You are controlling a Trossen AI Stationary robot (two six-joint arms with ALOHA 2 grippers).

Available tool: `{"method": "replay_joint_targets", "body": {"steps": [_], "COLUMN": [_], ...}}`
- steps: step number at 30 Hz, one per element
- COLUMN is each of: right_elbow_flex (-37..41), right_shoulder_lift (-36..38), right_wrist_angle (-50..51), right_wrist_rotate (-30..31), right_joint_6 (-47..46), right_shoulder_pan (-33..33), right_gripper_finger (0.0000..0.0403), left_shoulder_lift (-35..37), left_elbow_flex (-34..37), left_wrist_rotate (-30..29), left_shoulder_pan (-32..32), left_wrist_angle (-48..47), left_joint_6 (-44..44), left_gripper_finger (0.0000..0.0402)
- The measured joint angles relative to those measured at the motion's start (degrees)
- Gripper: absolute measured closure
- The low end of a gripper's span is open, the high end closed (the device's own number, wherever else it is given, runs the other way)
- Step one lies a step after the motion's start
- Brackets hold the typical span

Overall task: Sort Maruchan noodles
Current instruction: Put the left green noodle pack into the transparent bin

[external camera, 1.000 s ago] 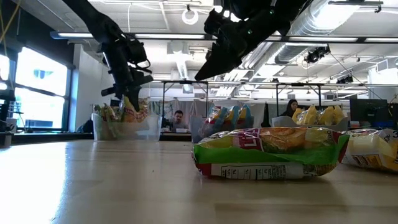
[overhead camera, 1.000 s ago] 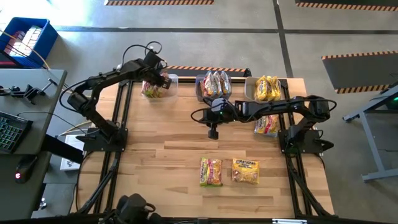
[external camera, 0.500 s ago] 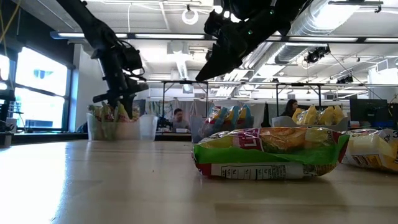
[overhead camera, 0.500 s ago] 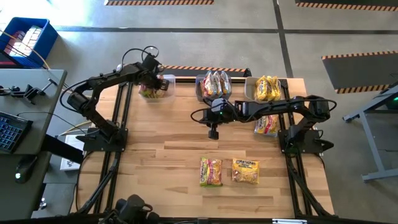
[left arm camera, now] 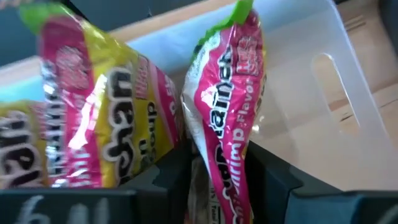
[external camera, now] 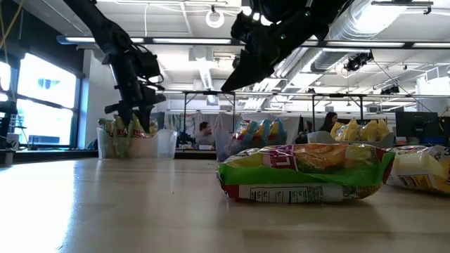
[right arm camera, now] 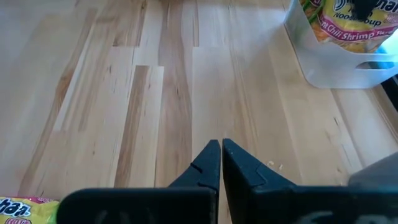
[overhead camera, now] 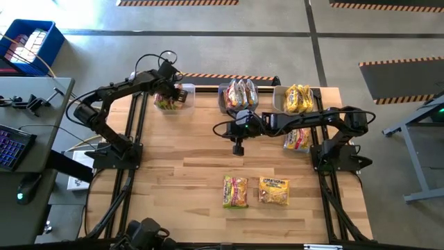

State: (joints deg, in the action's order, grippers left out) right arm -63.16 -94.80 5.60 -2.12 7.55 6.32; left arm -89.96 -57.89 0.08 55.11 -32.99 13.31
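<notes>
The left gripper (overhead camera: 172,91) is hanging inside the clear bin (overhead camera: 186,104) at the far left corner of the wooden table (overhead camera: 194,173). In the left wrist view its fingers (left arm camera: 273,180) are letting go of the lower end of a pink-and-green Maruchan packet (left arm camera: 227,112), which is standing upright between them with the bin's white wall just beyond. Beside that packet, another pink-and-yellow packet (left arm camera: 93,118) is leaning in the same bin. From the low view, the gripper is reaching down into the bin among the packet tops (external camera: 123,126).

The right gripper (overhead camera: 238,147) is hovering over bare table near the middle, its arm stretched across from the right side. In the right wrist view its fingers (right arm camera: 208,165) are pressed together with nothing between them, pointing down at the planks. Ahead of it, a bin holding a Chili Shrimp packet (right arm camera: 339,28) is sitting at the table's edge.

Behind the right gripper, the middle bin (overhead camera: 225,105) is holding pink-red packets, and the right bin (overhead camera: 279,104) is holding yellow ones. Under the right arm's forearm, a loose packet (overhead camera: 297,140) is lying flat on the table. Nearer the front edge than the right gripper, a green-edged pink packet (overhead camera: 235,192) and a yellow packet (overhead camera: 274,191) are lying side by side, just apart.
</notes>
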Motion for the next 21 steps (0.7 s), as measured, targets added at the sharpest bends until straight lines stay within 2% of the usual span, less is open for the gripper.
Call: {"method": "replay_joint_targets", "body": {"steps": [10, 15, 21], "right_elbow_flex": [0.00, 0.00, 0.00], "right_shoulder_lift": [0.00, 0.00, 0.00], "right_wrist_angle": [0.60, 0.61, 0.61], "right_wrist_rotate": [0.01, 0.01, 0.01], "right_joint_6": [0.00, -0.01, -0.01], "right_shoulder_pan": [-0.02, -0.02, -0.01], "right_gripper_finger": [0.0403, 0.0403, 0.0403], "left_shoulder_lift": [4.37, 4.55, 4.55], "left_elbow_flex": [-0.07, -0.09, -0.09], "left_wrist_rotate": [-3.78, -7.91, -9.45], "left_shoulder_pan": [0.00, 0.02, 0.00], "left_wrist_angle": [-1.39, -5.32, -7.30], "left_joint_6": [-3.04, -4.53, -6.53], "left_gripper_finger": [0.0273, 0.0273, 0.0273]}}
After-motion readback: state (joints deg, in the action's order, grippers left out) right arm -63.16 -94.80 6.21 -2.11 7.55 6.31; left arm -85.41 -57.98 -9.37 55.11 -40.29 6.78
